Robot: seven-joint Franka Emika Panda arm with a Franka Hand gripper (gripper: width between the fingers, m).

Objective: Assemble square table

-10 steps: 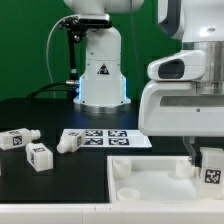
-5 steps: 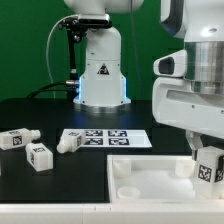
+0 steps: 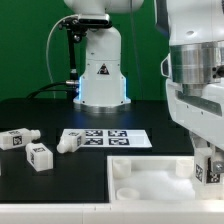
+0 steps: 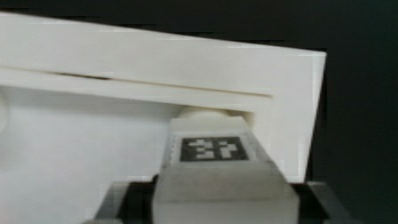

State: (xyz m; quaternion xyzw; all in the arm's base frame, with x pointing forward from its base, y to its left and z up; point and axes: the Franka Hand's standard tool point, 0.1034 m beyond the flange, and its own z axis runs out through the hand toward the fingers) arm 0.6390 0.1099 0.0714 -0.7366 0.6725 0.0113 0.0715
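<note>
The white square panel (image 3: 150, 178) with its raised rim lies at the front of the black table; it fills the wrist view (image 4: 107, 110). My gripper (image 3: 211, 172) is shut on a chunky white leg (image 3: 212, 168) with a black-and-white tag and holds it over the panel's corner at the exterior view's right. In the wrist view the leg (image 4: 217, 165) sits between my fingers (image 4: 130, 200), its tagged end against the panel's rim. Three more legs lie at the exterior view's left: one (image 3: 17, 138), one (image 3: 39, 155) and one (image 3: 69, 143).
The marker board (image 3: 105, 138) lies flat behind the panel. The robot's white base (image 3: 100, 70) stands at the back. The arm's large white body (image 3: 195, 70) fills the exterior view's right.
The arm has turned; the held leg stayed over the panel's right corner.
</note>
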